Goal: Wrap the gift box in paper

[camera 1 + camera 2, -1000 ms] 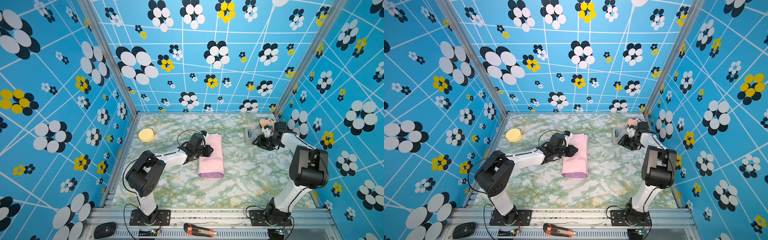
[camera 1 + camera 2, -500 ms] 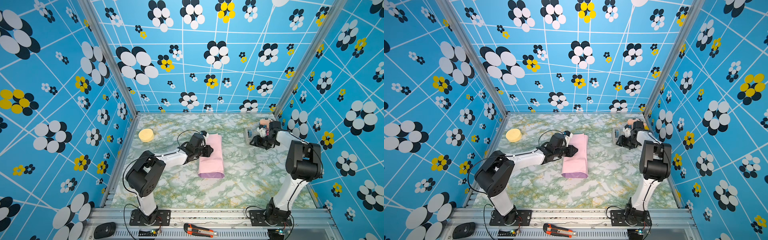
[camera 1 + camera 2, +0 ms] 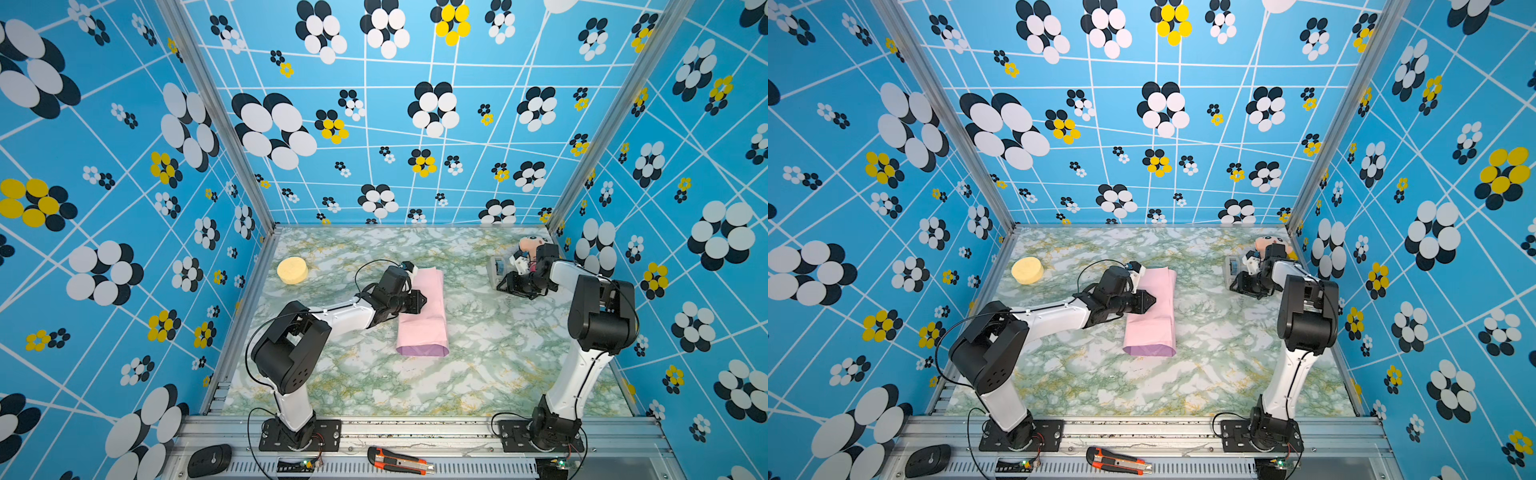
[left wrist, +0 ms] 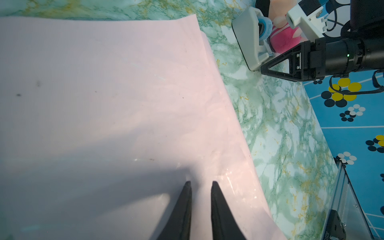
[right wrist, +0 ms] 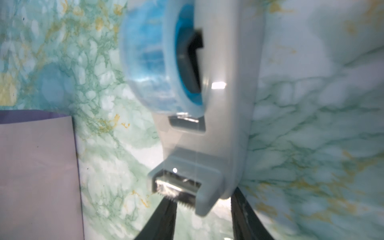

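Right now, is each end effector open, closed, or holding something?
Left end effector: barely open, tips on the paper.
Right end effector: straddles the tape dispenser; grip cannot be told.

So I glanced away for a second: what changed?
The right arm swung its elbow toward the middle and the right gripper edged along the tape dispenser, jaws apart at its cutter end. The left gripper stays pressed on the folded paper, which has not moved.

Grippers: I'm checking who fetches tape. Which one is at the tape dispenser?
The right gripper: its jaws straddle the cutter end of the grey tape dispenser near the far right corner. The left gripper is instead over the pink paper mid-table.
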Controlling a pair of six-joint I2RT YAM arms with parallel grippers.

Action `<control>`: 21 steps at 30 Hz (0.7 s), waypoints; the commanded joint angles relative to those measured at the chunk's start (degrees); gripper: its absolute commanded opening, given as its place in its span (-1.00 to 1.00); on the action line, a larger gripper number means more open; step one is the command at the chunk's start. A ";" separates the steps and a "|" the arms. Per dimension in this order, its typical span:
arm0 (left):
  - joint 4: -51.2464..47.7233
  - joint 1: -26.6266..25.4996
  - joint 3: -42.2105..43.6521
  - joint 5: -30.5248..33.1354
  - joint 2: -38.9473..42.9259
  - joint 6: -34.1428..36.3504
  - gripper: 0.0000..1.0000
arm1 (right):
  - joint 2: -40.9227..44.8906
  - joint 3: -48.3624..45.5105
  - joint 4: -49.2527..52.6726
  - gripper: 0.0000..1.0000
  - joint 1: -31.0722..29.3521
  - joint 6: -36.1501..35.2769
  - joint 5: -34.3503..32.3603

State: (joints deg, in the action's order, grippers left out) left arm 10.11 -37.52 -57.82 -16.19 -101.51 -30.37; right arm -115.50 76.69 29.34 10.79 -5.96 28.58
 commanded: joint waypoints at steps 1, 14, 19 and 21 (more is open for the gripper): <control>-7.56 0.08 0.78 2.03 -1.50 1.07 -0.58 | -0.48 1.29 0.49 -0.25 -0.77 -1.42 4.33; -7.58 0.07 1.22 2.21 -1.23 0.96 -0.58 | 0.94 0.72 0.37 -0.50 0.62 1.08 3.69; -7.60 0.07 1.31 2.21 -1.23 0.94 -0.58 | 1.32 -0.33 -1.51 -0.58 1.38 2.06 4.59; -7.65 0.06 1.31 2.28 -1.15 0.93 -0.58 | 1.25 -0.87 -2.70 -0.62 1.81 3.23 5.14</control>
State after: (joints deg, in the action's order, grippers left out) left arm 10.09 -37.52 -57.82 -16.19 -101.51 -30.37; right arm -115.48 76.51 28.99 11.88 -4.56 32.27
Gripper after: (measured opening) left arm 0.211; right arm 0.192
